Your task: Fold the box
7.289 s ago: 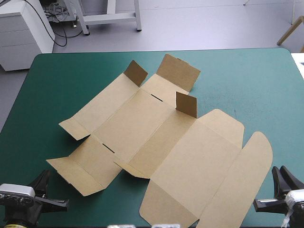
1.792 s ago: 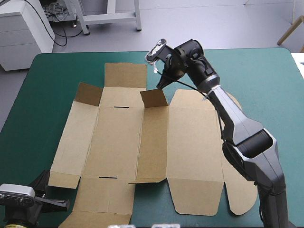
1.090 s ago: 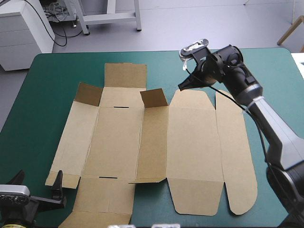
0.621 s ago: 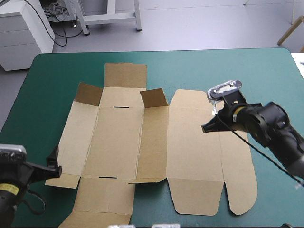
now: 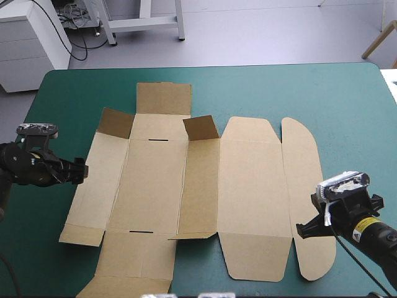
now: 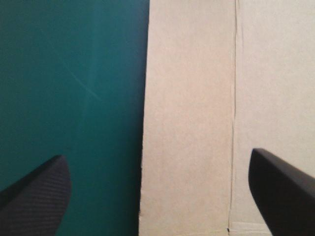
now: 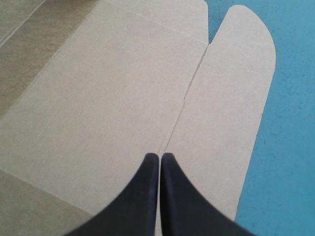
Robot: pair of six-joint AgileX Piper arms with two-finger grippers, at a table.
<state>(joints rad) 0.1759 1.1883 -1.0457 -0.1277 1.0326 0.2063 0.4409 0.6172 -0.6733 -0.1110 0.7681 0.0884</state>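
Right arm (image 5: 379,241) black, yellow label (image 5: 359,234) near wrist; end effector fingers (image 7: 146,196) black, fin-shaped.

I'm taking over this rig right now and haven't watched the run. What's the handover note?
Left gripper: open, empty, straddling the left edge of the box.
Right gripper: shut, empty, over the crease between the lid panel and the rounded end flap.
Box: flat on the teal-green table; only two small flaps on the far side stand up.
Done: sheet laid out.
Left: raise and tuck every wall.
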